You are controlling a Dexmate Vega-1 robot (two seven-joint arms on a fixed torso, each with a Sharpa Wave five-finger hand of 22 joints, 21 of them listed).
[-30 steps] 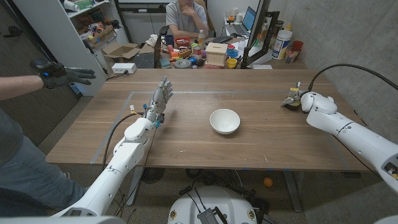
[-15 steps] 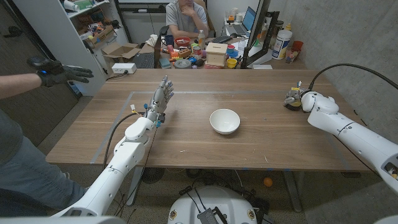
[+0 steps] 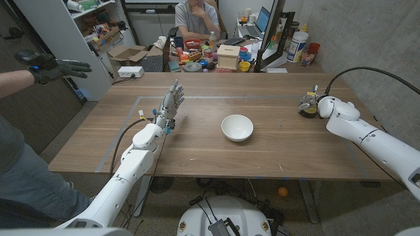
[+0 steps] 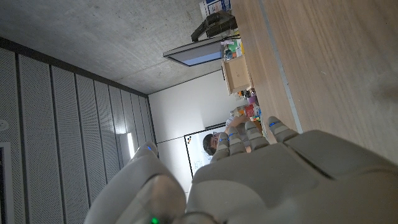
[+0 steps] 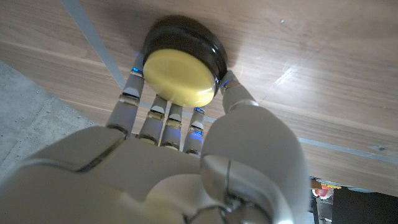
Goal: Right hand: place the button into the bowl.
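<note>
My right hand point(image 5: 180, 118) has closed in around the button point(image 5: 181, 67), fingers touching; bowl point(image 3: 237, 127) well left, lift next.

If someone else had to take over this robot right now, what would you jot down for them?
Right hand: fingers around the yellow button at the table's far right corner; whether it is gripped or lifted I cannot tell.
Left hand: holds nothing, fingers apart, on the table's left side.
Bowl: white, mid-table, nothing visible in it.
Done: hand brought to the button.
Left: secure the grip, carry the button to the bowl, let go.
</note>
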